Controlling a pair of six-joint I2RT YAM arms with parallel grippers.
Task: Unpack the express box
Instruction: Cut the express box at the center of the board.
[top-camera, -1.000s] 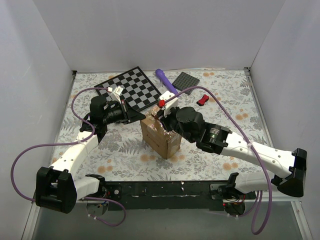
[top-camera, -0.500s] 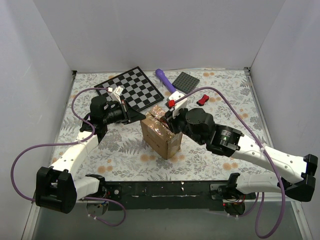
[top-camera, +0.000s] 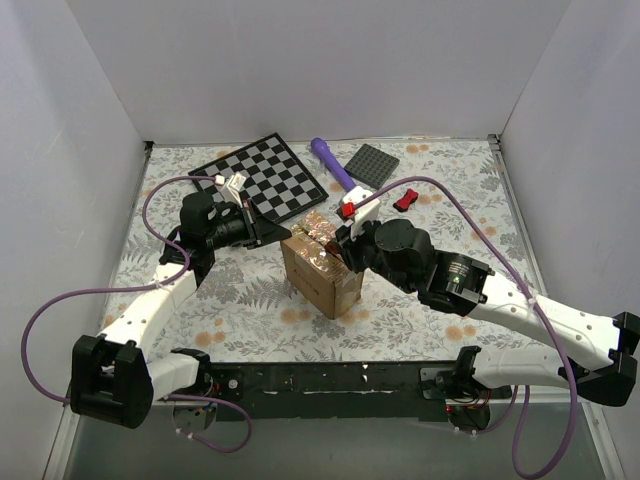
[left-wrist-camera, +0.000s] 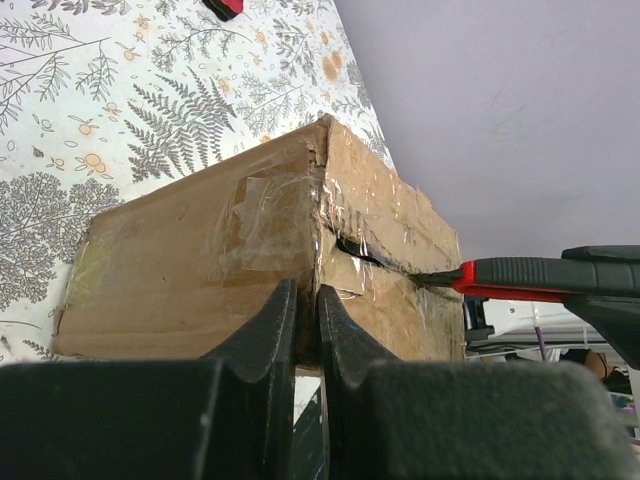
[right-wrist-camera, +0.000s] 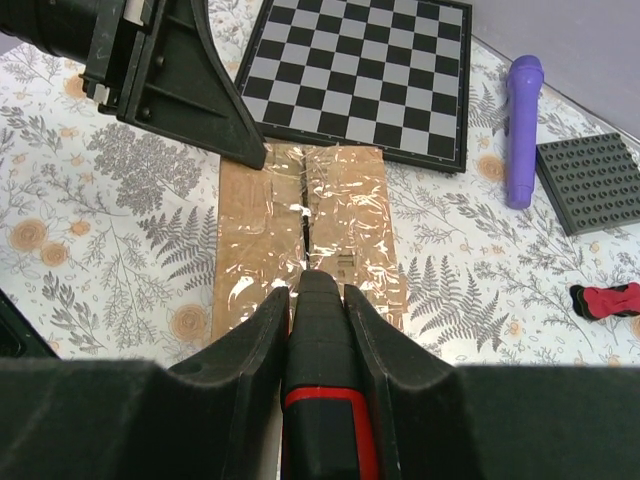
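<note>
Right hand (right-wrist-camera: 312, 296) clenched on red-black cutter (right-wrist-camera: 322, 420), tip at the tape seam (right-wrist-camera: 303, 215) of the express box (left-wrist-camera: 180, 250). Box sits just beside the chessboard (top-camera: 262, 178). Left hand (left-wrist-camera: 305, 305) clenched, braced against box end. Seam looks part-slit; flaps shut, nothing out.

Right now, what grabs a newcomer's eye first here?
The taped express box sits at centre. The right claw holds a red-and-black cutter whose tip is at the slit in the box's top seam. The left claw, shut, is against the box's left end. Behind them lies a black-and-white checkerboard.
</note>
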